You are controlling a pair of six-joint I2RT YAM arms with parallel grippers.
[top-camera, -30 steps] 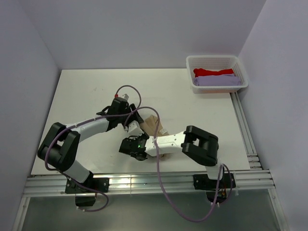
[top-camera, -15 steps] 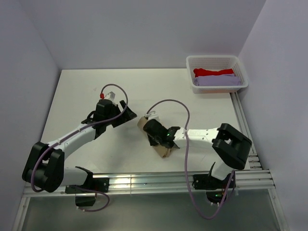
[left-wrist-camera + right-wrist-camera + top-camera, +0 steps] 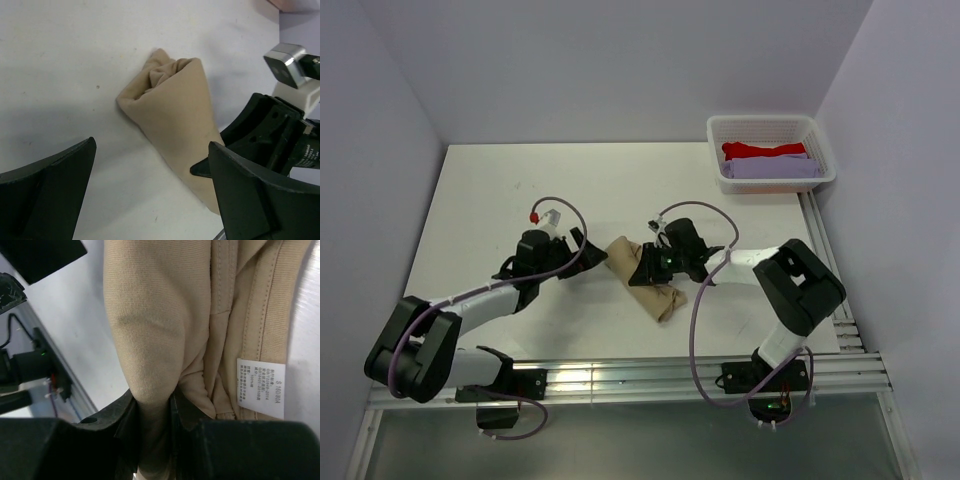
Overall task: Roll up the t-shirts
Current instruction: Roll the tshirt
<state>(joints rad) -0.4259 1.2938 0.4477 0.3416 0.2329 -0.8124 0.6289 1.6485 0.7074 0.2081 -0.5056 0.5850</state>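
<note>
The tan t-shirt [image 3: 660,298] lies rolled in a long bundle on the white table [image 3: 500,190], running from upper left to lower right. It also shows in the left wrist view [image 3: 175,110] and the right wrist view [image 3: 160,315], where its white neck label [image 3: 261,381] is visible. My right gripper [image 3: 648,268] is shut on a fold of the tan roll, pinched between its jaws [image 3: 152,420]. My left gripper [image 3: 588,250] is open and empty, just left of the roll's upper end, apart from it. A red t-shirt [image 3: 763,150] and a lavender t-shirt [image 3: 772,168] lie in the basket.
A white plastic basket [image 3: 770,128] stands at the table's back right corner. A metal rail [image 3: 620,375] runs along the near edge and another along the right side [image 3: 825,270]. Purple cables loop over both arms.
My right gripper has turned in place at the roll's middle, now gripping it from the right. My left gripper has pulled back left and down, away from the shirt.
</note>
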